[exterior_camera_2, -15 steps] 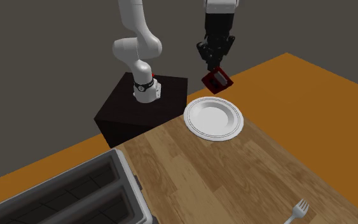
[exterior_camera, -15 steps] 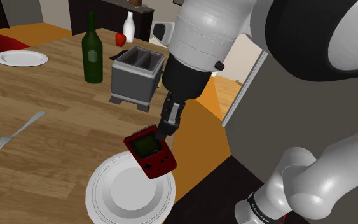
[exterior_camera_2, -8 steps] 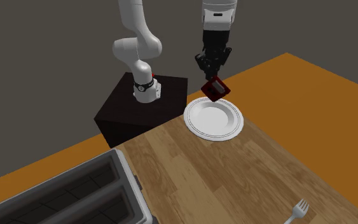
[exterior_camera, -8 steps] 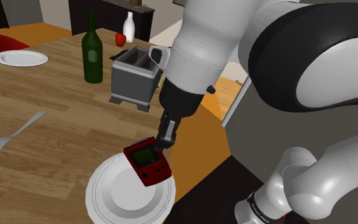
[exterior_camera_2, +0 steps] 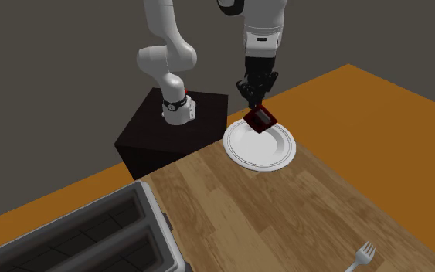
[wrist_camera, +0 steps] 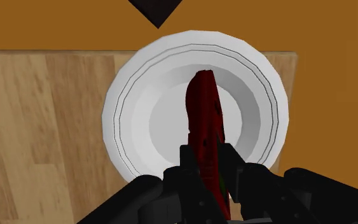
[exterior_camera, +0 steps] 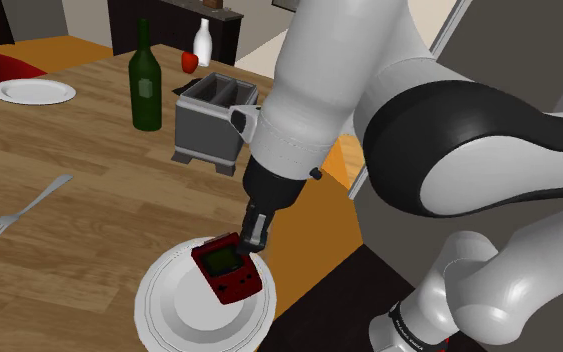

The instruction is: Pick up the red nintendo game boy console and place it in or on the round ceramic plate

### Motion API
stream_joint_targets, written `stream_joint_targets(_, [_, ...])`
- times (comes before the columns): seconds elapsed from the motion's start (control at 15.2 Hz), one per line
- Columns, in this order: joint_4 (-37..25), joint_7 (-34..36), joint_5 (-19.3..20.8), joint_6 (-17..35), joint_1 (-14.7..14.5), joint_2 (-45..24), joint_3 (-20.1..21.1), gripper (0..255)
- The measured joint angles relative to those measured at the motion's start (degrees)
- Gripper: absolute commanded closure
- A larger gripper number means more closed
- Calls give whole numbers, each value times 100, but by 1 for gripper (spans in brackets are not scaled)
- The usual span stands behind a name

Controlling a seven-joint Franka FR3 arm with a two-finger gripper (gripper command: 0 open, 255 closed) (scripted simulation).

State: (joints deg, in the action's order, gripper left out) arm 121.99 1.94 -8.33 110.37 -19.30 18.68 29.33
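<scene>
Clamping the red console [exterior_camera: 227,270] by one short end between the black fingers [wrist_camera: 189,168], one finger pressing on each broad face. Hanging it tilted, screen side facing up toward the shoulder camera, just over the round white plate [exterior_camera: 154,300] at the corner of the wooden tabletop [exterior_camera: 69,200] nearest the stand. Not being able to tell whether its lower end is already touching the plate's well or hovering just above it. Looking along the fingers, seeing the console edge-on as a thin dark-red slab crossing the middle of the plate.

Judging it as a stiff, hard-shelled slab, probably fairly light, with smooth faces likely to be somewhat slippery. Gripping across the thin dimension, flat face to flat face, seeming the sound choice, giving the fingers broad parallel surfaces. Holding at one end, though, leaving the long body free to pivot, so expecting some droop. Treating the plate as hard and probably brittle, and so favouring a slow lowering and a release only with the console resting low inside the rim, rather than dropping it from height.
</scene>
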Motion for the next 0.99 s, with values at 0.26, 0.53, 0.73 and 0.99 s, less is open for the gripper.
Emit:
stream_joint_targets(0.26, [259,28,-1,327,-11,-39,50,255])
stream_joint_targets(0.53, [354,16,2,480,-9,-12,31,255])
stream_joint_targets(0.73, [359,13,8,502,-11,-23,24,255])
stream_joint_targets(0.99, [396,28,-3,466,-31,-55,51,0])
